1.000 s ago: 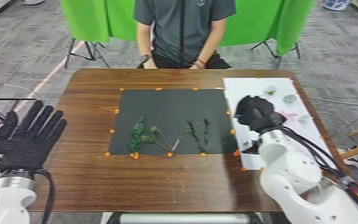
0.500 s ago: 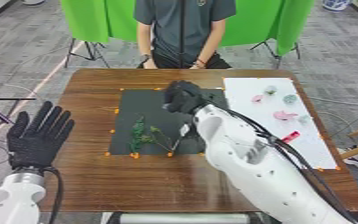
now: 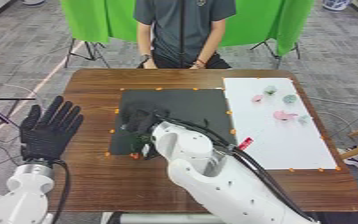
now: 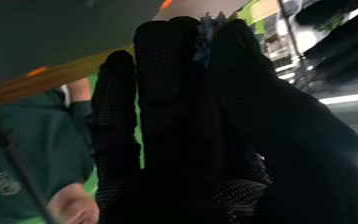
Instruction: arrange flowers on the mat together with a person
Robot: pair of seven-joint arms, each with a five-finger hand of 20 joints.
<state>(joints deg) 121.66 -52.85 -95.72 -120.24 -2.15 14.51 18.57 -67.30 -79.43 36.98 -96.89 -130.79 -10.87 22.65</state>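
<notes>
My right hand (image 3: 144,119) is over the left part of the black mat (image 3: 193,102), above the green stems (image 3: 138,144), which it partly covers. In the right wrist view, my right hand (image 4: 171,110) pinches a small bluish-grey flower (image 4: 202,47) between thumb and fingers. Over the table's left edge, my left hand (image 3: 49,134) is held open with straight fingers. Pink flowers (image 3: 285,115) and pale green ones (image 3: 289,99) lie on the white sheet (image 3: 286,150) at the right.
Orange markers edge the black mat, one of them at its near left corner (image 3: 135,155). My right forearm crosses the near part of the mat and the brown table (image 3: 113,185). A person sits beyond the table's far edge.
My right hand has swept left from the white sheet, across the middle of the black mat, to its left part. My left hand has shifted slightly to the right.
</notes>
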